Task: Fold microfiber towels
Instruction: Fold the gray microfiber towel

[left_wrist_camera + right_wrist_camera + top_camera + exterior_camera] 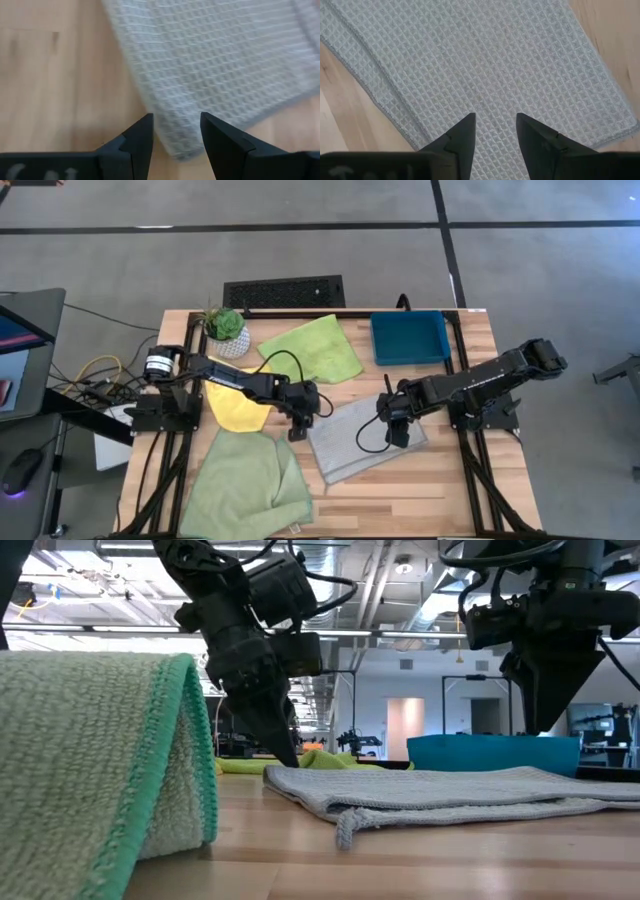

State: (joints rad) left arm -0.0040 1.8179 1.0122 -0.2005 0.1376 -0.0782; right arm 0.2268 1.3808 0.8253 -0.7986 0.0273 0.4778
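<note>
1. I see the grey towel (365,440) lying folded on the wooden table (440,490), near the middle, between my two arms.
2. My left pincer (297,427) points down just beside the grey towel's left edge; in the left wrist view its fingers (140,137) stand apart with the towel's corner between them, gripping nothing.
3. My right pincer (397,432) hangs over the towel's right part; in the right wrist view its fingers (462,135) are parted above the waffle weave, and nothing is held.
4. The yellow towel (235,405) lies under the left arm, touching the pale green towel (245,485) at the table's front left.
5. The lime green towel (312,348) lies at the back, between the potted plant (225,330) and the teal tray (410,337).
</note>
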